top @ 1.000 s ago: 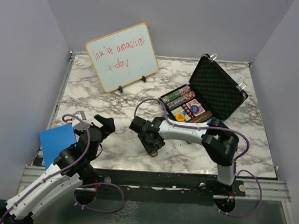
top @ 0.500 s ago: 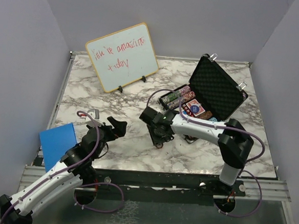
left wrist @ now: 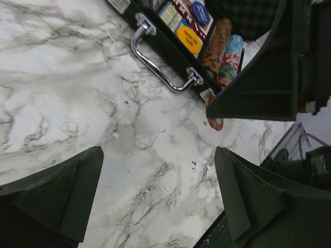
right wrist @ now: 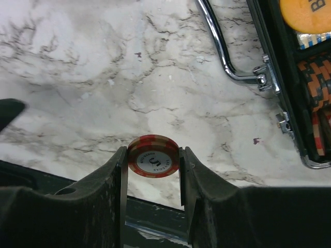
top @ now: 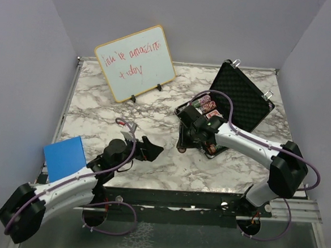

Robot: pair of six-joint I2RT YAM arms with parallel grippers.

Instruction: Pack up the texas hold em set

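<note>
The black briefcase (top: 244,101) stands open at the back right, foam lid up, with rows of poker chips (top: 204,104) and a red card deck (top: 214,114) inside. My right gripper (top: 182,146) is shut on a red-and-white poker chip (right wrist: 153,156) held on edge, well above the marble by the case's front left side. In the right wrist view the silver handle (right wrist: 222,46) and the orange-yellow disc (right wrist: 307,13) show. My left gripper (top: 152,148) is open and empty over the marble, left of the right gripper. Its view shows the handle (left wrist: 158,70), the disc (left wrist: 189,37) and the held chip (left wrist: 214,118).
A wood-framed whiteboard (top: 137,62) with red writing stands at the back left. A blue block (top: 64,156) sits at the table's left front edge. The table's front edge (right wrist: 155,206) lies some way from the right gripper.
My right gripper has carried the chip from the table's middle front back and right to the case. My left arm has reached forward and right towards it.
</note>
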